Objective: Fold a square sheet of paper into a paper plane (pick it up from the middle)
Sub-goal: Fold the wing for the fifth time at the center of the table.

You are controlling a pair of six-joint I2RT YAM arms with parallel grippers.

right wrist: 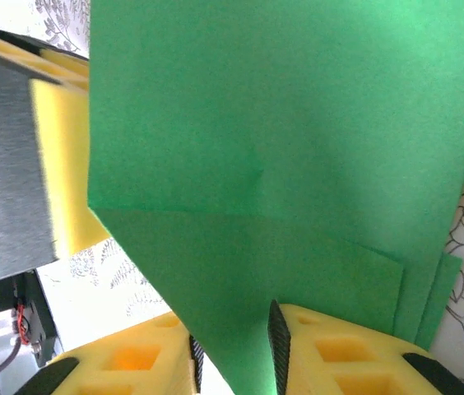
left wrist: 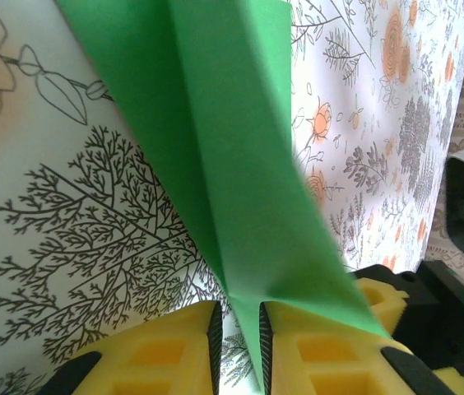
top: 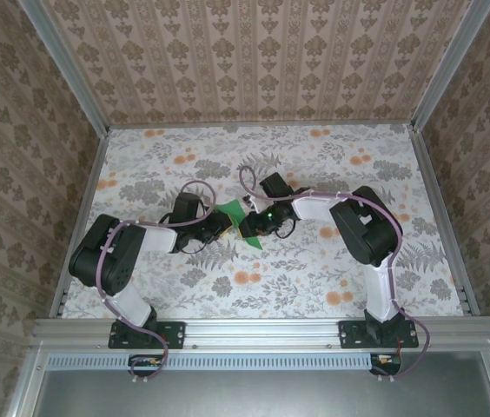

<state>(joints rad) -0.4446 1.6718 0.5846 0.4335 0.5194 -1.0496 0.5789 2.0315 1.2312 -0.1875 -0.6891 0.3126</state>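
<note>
Part-folded green sheet (top: 228, 209) sits between both arms, centre of the top view.
Left gripper (left wrist: 238, 329): jaws narrow about the crease, probably to steady it; cannot tell if they pinch. Right gripper (right wrist: 234, 337): jaws parted round the layers, unclamped, likely free to reposition.
</note>
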